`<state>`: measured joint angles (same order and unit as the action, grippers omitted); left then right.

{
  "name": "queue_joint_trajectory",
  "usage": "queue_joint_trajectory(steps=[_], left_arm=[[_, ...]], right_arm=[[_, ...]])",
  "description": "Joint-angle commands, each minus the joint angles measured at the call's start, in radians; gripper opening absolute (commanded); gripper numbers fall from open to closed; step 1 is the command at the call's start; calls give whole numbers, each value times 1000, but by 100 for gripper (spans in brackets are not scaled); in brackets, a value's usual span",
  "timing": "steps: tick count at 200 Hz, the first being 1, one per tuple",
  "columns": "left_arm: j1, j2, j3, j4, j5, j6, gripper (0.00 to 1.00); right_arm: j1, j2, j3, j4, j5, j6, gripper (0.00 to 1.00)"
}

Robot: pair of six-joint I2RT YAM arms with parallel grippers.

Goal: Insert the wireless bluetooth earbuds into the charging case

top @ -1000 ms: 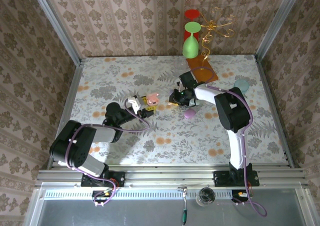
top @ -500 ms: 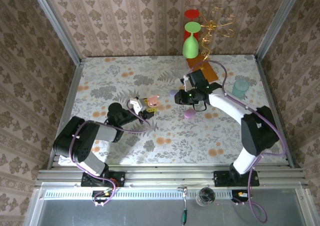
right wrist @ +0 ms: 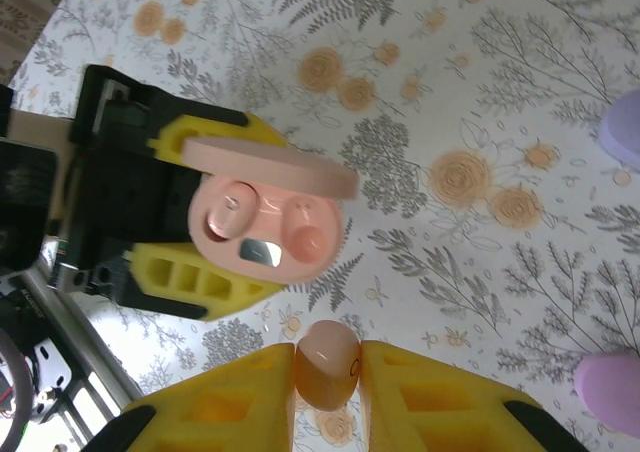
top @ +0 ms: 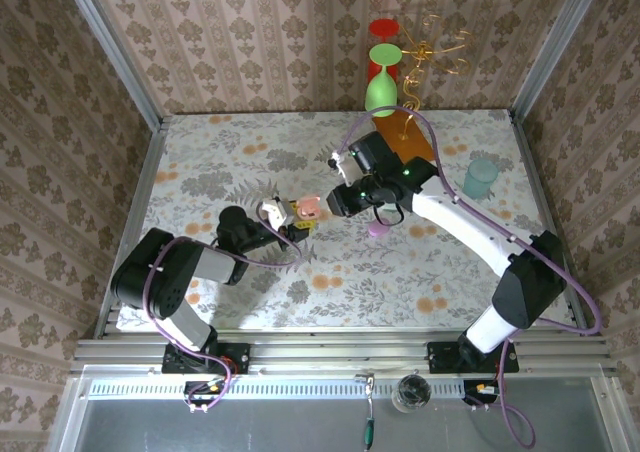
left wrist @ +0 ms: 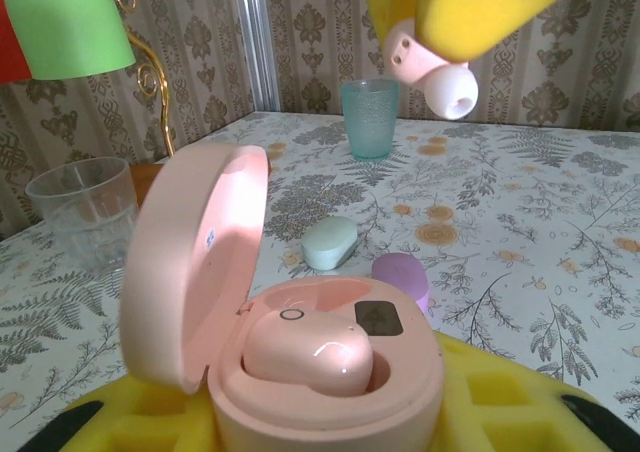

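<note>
Over mid-worktop (top: 400, 272): case open, one bud in, one bud in the air!
My left end effector (top: 302, 215) is clamped on the pink charging case (left wrist: 330, 382), with yellow fingers either side of its base. Its lid (left wrist: 195, 262) is tipped up and wide open, and the seated earbud (left wrist: 310, 352) sits glossy in its well. My right end effector (right wrist: 327, 372) pinches the loose earbud (left wrist: 432, 70) between its yellow fingers. The bud hangs above the open case and clear of it, pale tip pointing down. Behind the case on the floral worktop lie a mint case (left wrist: 330, 242) and a lilac case (left wrist: 402, 275), close together. A teal cup (left wrist: 369, 117) stands farther back.
</note>
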<state>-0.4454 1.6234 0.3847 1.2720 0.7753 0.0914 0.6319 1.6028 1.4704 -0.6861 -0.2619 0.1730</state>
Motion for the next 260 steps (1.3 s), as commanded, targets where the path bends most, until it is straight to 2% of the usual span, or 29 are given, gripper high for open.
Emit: queue_joint_trajectory(steps=[1,48,54,89,260], left_arm=[[-4,-3,16,27,41,19,33],[-4,-21,14,27,56,-8,33],[-33,-21,15,27,60,-10,33],[-41,-24,14,26,65,-10,33],[-39,-63,22,27,85,-55,33]], right_arm=[[15,32,42,-47,23,-34,24],[41,39,67,-47,26,-52,24],[44,40,68,-46,27,-53,24],[48,49,77,-44,29,-60,24],[55,111,96,-64,26,-107,24]])
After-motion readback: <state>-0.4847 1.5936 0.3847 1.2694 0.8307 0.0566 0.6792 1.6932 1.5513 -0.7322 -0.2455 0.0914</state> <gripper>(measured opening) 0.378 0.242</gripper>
